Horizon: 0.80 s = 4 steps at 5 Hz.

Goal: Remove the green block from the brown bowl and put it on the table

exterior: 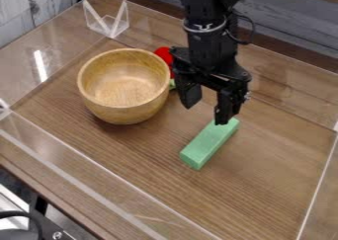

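One green block (211, 144) lies flat on the table (119, 165), out of the brown bowl (125, 85) and to the right of it, angled so its far end points up toward the arm. Above that far end hangs the black gripper (209, 98), pointing down with its jaws spread wide and nothing between them; the right finger's tip seems to sit just over the block, though contact is hard to judge from this angle. Behind the bowl's right rim, a red rounded toy (165, 58) peeks out, partly hidden by the arm. Clear acrylic walls (79, 209) edge the tabletop.
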{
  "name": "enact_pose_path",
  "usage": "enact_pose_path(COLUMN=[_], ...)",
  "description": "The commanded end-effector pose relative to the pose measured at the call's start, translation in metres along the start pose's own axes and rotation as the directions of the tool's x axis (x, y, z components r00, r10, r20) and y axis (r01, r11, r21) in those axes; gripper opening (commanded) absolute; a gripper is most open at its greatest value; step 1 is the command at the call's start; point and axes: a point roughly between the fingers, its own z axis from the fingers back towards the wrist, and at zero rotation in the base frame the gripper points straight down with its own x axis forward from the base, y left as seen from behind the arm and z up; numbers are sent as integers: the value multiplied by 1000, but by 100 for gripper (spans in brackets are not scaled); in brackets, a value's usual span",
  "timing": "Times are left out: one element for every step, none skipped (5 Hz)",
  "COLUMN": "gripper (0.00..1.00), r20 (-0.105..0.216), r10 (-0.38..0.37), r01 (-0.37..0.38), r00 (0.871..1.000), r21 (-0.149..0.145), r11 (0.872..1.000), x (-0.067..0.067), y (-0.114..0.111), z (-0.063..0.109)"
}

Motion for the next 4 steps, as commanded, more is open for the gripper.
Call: enact_pose_path(gripper=[100, 100, 100, 100], r20=[34, 49, 62, 70], r10=[-10, -4, -2, -6], r01=[9, 3, 1, 4], r00=[999, 999, 998, 998], r21=[12, 16, 18, 19], r11=[1000, 1000, 1000, 1000], x=[7, 14, 21, 22], y=[0, -1, -2, -3], z=[3, 4, 6, 10])
